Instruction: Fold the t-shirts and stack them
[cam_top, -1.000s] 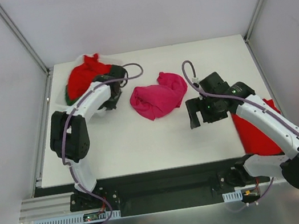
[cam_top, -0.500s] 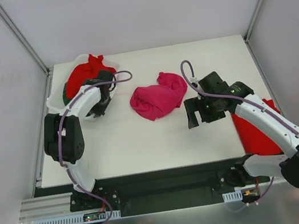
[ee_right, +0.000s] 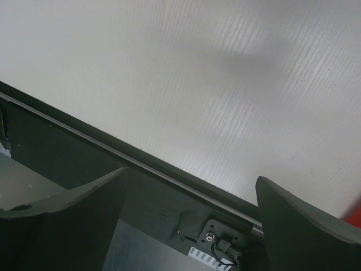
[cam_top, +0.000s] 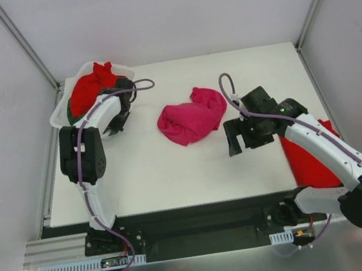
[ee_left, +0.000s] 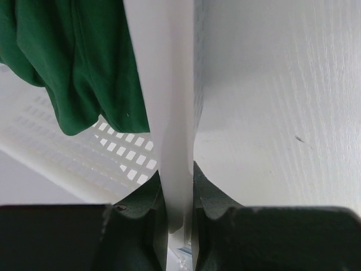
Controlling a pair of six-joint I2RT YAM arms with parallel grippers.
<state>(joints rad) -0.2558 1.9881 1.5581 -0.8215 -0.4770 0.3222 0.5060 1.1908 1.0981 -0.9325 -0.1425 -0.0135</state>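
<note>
Top external view puts the magenta t-shirt [cam_top: 191, 118] just to the left of my right gripper [cam_top: 241, 144], whose fingers stand wide apart over bare table [cam_top: 173, 172]. The crumpled heap's long axis runs aslant, near-left to far-right of me. My left gripper [ee_left: 177, 195] is pinched tight on the basket [ee_left: 175, 84] wall, well apart from that shirt, so I judge my right arm the nearer one to reach it.

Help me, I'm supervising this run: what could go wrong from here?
The left gripper is clamped on the white basket's wall, and the basket seems to overhang the table's far-left corner; a push could tip it off. The red t-shirt under the right arm lies at the table edge and could be dragged off.
</note>
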